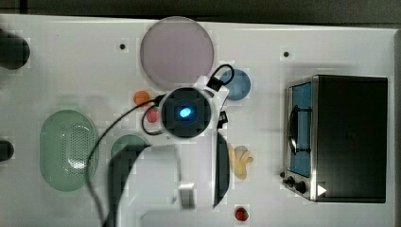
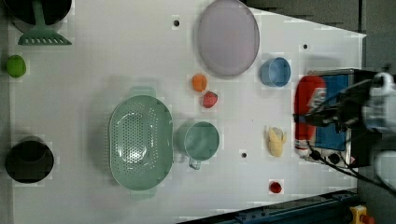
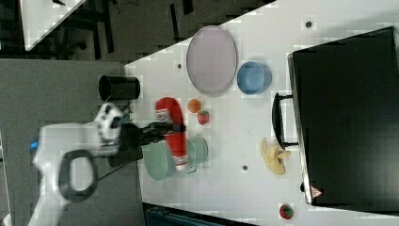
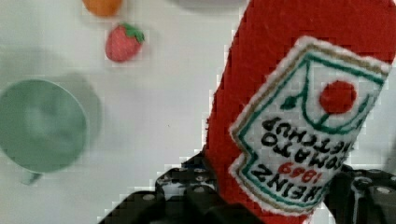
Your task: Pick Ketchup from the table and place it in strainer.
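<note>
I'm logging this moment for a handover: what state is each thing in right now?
Ketchup: held in the claw, lifted off the table.
Claw: shut on the ketchup.
Strainer: upright, nothing in it.
Green cup: upright, looks empty.
Blue bowl: upright, looks empty.
Plate: flat, bare.
Black cup: upright on the table.
Toaster oven: door closed.

In the left view, cup (image 2: 201, 140) sits right of strainer (image 2: 140, 142).

The ketchup (image 4: 289, 107) looks like fuzzy cloth with a stitched label; the strainer (image 2: 139, 140) smooth plastic.
</note>
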Robot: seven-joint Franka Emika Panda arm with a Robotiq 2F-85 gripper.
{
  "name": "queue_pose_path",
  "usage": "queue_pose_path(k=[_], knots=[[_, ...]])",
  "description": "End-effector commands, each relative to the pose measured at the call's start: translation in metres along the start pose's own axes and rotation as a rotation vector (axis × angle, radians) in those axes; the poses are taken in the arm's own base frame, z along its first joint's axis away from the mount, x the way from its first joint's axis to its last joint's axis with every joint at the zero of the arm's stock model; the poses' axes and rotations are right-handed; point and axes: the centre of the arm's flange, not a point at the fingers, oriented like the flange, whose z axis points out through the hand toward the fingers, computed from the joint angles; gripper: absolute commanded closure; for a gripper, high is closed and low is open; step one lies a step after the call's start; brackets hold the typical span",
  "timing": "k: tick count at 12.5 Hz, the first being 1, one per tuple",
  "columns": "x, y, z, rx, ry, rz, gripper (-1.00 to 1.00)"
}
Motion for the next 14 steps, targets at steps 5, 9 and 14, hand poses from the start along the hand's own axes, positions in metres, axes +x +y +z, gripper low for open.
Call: queue_pose_path(k=[5, 9, 14], knots=[[0.019, -0.178, -0.012, 0.076, -0.044, 0.214, -0.22], [0.027, -0.268, 0.022, 0.135, -0.011, 0.351, -0.22], [0.037, -0.344, 0.094, 0.299, -0.022, 0.446, -0.22]])
